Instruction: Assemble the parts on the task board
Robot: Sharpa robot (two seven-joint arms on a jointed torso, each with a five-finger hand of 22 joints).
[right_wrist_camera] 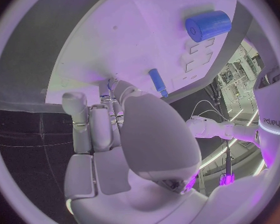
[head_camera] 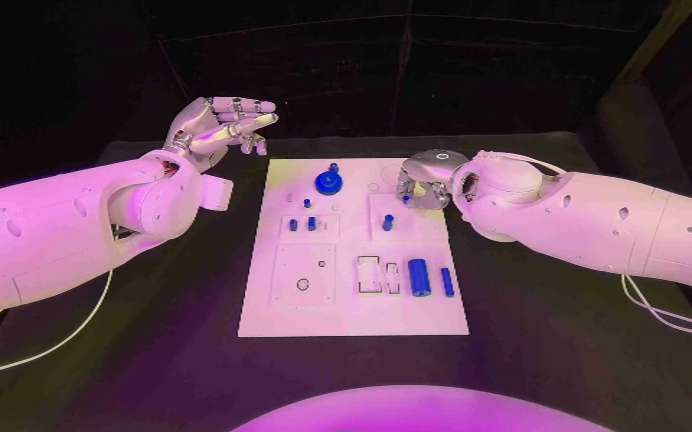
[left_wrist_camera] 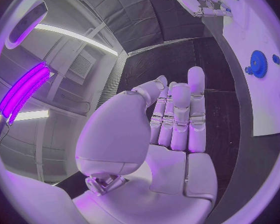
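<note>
The board (head_camera: 355,252) lies flat in the middle of the black tabletop (head_camera: 562,322), its long axis running away from the robot. Nearest on it, toward its right side, a blue cylinder (head_camera: 418,277) lies with its long axis pointing away from the robot, and a thinner blue pin (head_camera: 447,282) lies just beside it, parallel. To their left sit pale rectangular recesses, and further left a plate with an oval hole. Further up the board, two small blue pegs (head_camera: 302,224) stand side by side left of centre, and another peg (head_camera: 387,221) stands right of centre. At the far end a blue gear (head_camera: 329,183) sits flat with a small blue knob just beyond it.

The right robot hand (head_camera: 427,178) is over the far right part of the board, palm down, near the right peg. In the right wrist view its fingers (right_wrist_camera: 90,129) curl down close to the board, with a small blue bit at their tips; whether it is gripped cannot be told.

The left robot hand (head_camera: 219,128) is raised beyond the board's far left corner, well apart from all parts, some fingers straight and others bent down, holding nothing. In the left wrist view the gear (left_wrist_camera: 258,63) lies off to the side of the fingers.

The word "sharpa" reads on the robot's body in the right wrist view.
</note>
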